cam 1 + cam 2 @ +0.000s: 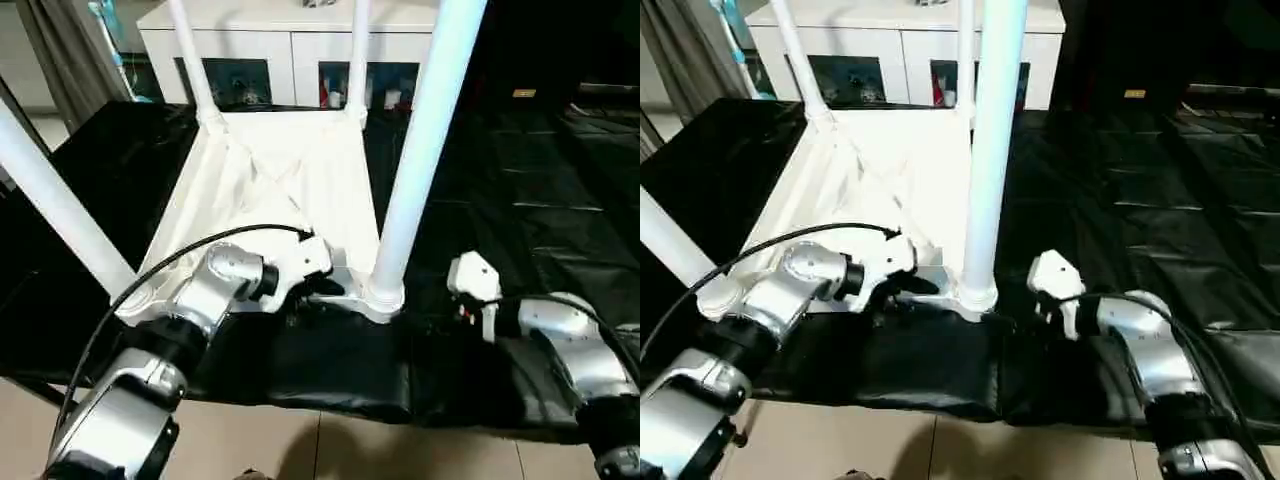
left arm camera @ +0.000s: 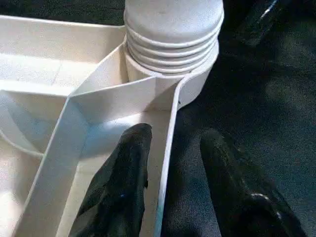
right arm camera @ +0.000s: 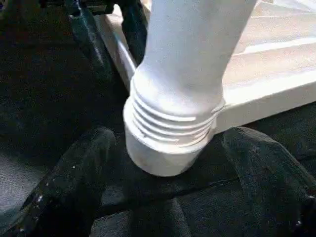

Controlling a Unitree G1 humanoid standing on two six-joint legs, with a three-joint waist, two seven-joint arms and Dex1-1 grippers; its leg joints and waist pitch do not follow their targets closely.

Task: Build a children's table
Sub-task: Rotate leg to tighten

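The children's table lies upside down on the black sheet, its white ribbed underside (image 1: 290, 180) facing up. Several white legs stand upright in its corner sockets. The near-right leg (image 1: 420, 150) rises from its socket (image 2: 173, 74). My left gripper (image 1: 320, 290) is open and straddles the near rim (image 2: 168, 148) just beside that socket, one finger (image 2: 123, 177) inside the top and the other outside. My right gripper (image 3: 168, 138) is open, its fingers (image 3: 74, 177) on either side of the same leg's threaded base (image 3: 173, 128) with a gap on both sides.
A white cabinet with glass doors (image 1: 290, 40) stands behind the table. The black sheet (image 1: 520, 200) spreads out to the right. Tiled floor (image 1: 300, 440) shows below the near edge. A grey curtain (image 1: 60, 50) hangs at the far left. A black cable (image 1: 180, 255) loops over my left forearm.
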